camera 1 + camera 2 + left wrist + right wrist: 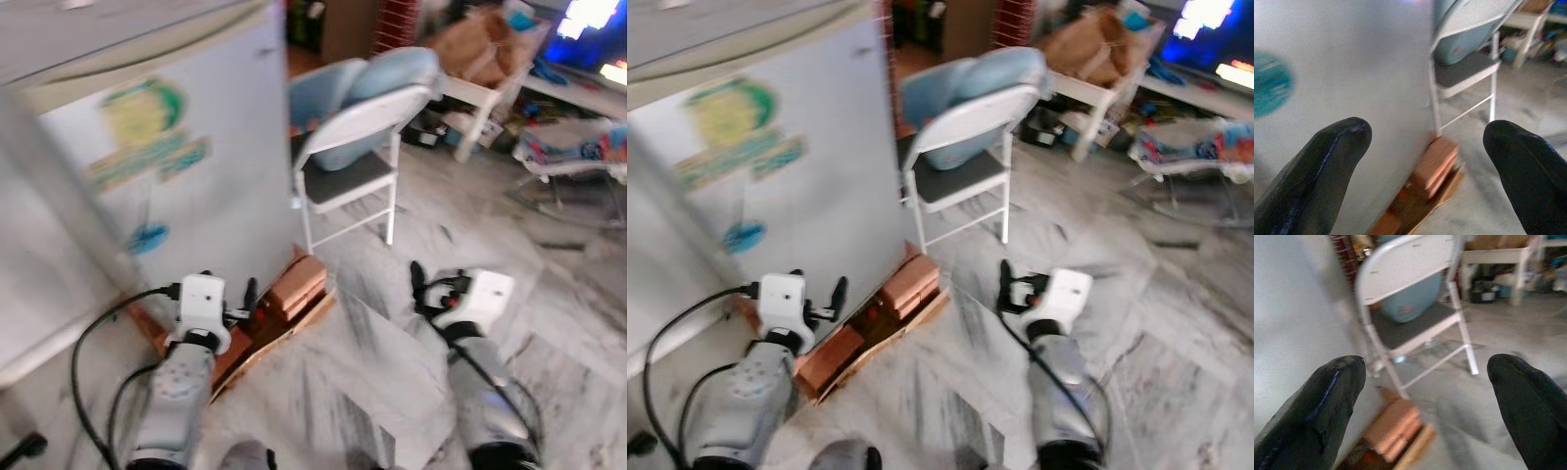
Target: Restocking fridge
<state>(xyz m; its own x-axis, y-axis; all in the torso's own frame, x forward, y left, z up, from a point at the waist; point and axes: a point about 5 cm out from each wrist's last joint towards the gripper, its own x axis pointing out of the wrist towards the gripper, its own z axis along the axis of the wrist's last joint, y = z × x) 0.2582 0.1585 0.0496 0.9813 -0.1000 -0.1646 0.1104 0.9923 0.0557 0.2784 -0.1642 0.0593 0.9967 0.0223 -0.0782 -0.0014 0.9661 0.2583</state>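
1. The left gripper (1425, 142) is hanging low in front of the fridge (186, 186); its jaws are standing wide apart and holding nothing.
2. The right gripper (1425, 377) is hovering over the marble floor (392, 362), its jaws likewise spread wide and empty.
3. The fridge is showing as a pale grey-white cabinet, blurred, with its door shut. Just ahead of the left jaws its flat face is filling most of the gap between them.
4. A green and yellow sticker (147, 108) is sitting high on that face, with a small teal round sticker (147, 238) lower down; in the left wrist view the teal one is lying beyond the outer side of one finger (1327, 166).
5. The fridge is resting on reddish bricks (294, 284) and a wooden board (284, 333), which are lying just ahead of and between both pairs of jaws.
6. A white folding chair (358, 147) is standing just beside the fridge's corner, straight ahead between the right jaws, and is carrying a pale blue cushion (382, 83).
7. Farther beyond, a white worktop (490, 93) is bearing a brown bag (470, 44), too blurred to tell more.
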